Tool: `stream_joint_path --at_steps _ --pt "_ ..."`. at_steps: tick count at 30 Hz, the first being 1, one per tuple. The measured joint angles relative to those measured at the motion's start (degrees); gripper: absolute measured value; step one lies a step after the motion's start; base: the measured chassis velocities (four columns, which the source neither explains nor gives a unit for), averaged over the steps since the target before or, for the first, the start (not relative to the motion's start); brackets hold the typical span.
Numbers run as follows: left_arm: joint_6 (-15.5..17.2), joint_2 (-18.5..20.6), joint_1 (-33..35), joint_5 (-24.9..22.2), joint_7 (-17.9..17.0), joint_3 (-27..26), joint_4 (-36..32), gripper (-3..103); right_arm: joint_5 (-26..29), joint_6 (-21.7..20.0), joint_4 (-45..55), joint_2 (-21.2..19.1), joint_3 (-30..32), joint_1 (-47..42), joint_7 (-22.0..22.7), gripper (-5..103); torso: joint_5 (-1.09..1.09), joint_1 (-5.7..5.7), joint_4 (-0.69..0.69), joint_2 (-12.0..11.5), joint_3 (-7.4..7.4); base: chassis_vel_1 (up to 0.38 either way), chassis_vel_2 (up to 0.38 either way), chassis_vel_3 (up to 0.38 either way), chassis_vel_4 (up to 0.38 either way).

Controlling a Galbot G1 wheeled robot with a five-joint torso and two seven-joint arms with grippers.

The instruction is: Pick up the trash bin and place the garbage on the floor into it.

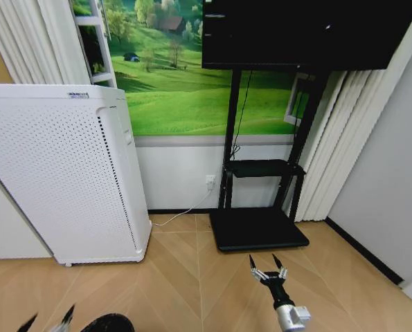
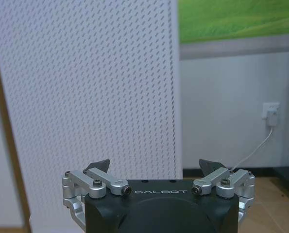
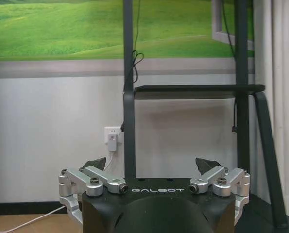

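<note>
At the bottom edge of the head view a glossy black rounded shape (image 1: pixel 107 324) shows; it looks like the top of the trash bin. My left gripper (image 1: pixel 50 319) is just to its left, apart from it, with only the fingertips in frame. In the left wrist view that gripper (image 2: pixel 155 167) is open and holds nothing, facing the white perforated appliance (image 2: pixel 86 97). Low over the wood floor, my right gripper (image 1: pixel 269 262) is open and holds nothing. In the right wrist view it (image 3: pixel 154 164) faces the black stand. The garbage is out of view.
The tall white appliance (image 1: pixel 60 173) stands at the left, with its cable running to a wall socket (image 1: pixel 210 181). A black TV stand (image 1: pixel 257 228) with a shelf and a flat base sits ahead. Bare wood floor (image 1: pixel 192 283) lies between them, and white curtains (image 1: pixel 337 145) hang at the right.
</note>
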Motion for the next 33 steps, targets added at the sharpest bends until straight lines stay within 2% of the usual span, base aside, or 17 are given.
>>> stream_joint_path --at_steps 3,5,6,8,9,11,14,19,33 --pt "-0.2 1.0 -3.3 2.7 -1.7 2.3 -1.5 100 0.5 -2.4 3.9 0.2 1.4 -2.0 1.7 100 -0.01 0.0 -0.02 0.0 0.0 0.0 0.0 0.0 0.0" --pt "1.4 2.9 -6.8 4.2 -4.6 5.6 -3.0 100 1.2 -5.9 9.0 0.3 3.5 -4.7 3.8 100 -0.01 0.0 -0.03 0.0 0.0 0.0 0.0 0.0 0.0" --pt "1.4 2.9 -6.8 4.2 -4.6 5.6 -3.0 100 1.2 -5.9 9.0 0.3 3.5 -4.7 3.8 100 -0.01 0.0 -0.03 0.0 0.0 0.0 0.0 0.0 0.0" --pt "4.3 5.5 -10.7 4.4 -7.8 10.1 -4.1 100 2.7 -8.9 14.1 0.5 5.1 -7.0 6.2 100 -0.02 0.0 -0.04 0.0 0.0 0.0 0.0 0.0 0.0" --pt "4.3 5.5 -10.7 4.4 -7.8 10.1 -4.1 100 2.7 -8.9 14.1 0.5 5.1 -7.0 6.2 100 -0.02 0.0 -0.04 0.0 0.0 0.0 0.0 0.0 0.0" --pt "6.6 6.1 -12.4 3.8 -9.8 13.9 -5.2 100 3.7 -10.9 18.2 0.6 5.4 -8.7 6.7 100 -0.02 0.0 -0.05 0.0 0.0 0.0 0.0 0.0 0.0" --pt "7.0 5.3 -12.4 4.0 -10.4 16.3 -5.5 100 3.0 -11.3 20.1 0.7 4.5 -9.8 6.2 100 -0.01 0.0 0.03 0.0 0.0 0.0 0.0 0.0 0.0" --pt "6.9 4.6 -12.6 5.1 -10.3 19.7 -5.3 100 -0.2 -10.9 21.3 2.3 3.5 -11.6 5.5 100 -0.01 0.0 -0.02 0.0 0.0 0.0 0.0 0.0 0.0" --pt "7.0 4.0 -12.5 6.4 -10.3 21.0 -4.8 100 -2.1 -11.1 21.9 3.6 3.2 -12.9 3.1 100 -0.01 0.0 -0.02 0.0 0.0 0.0 0.0 0.0 0.0"
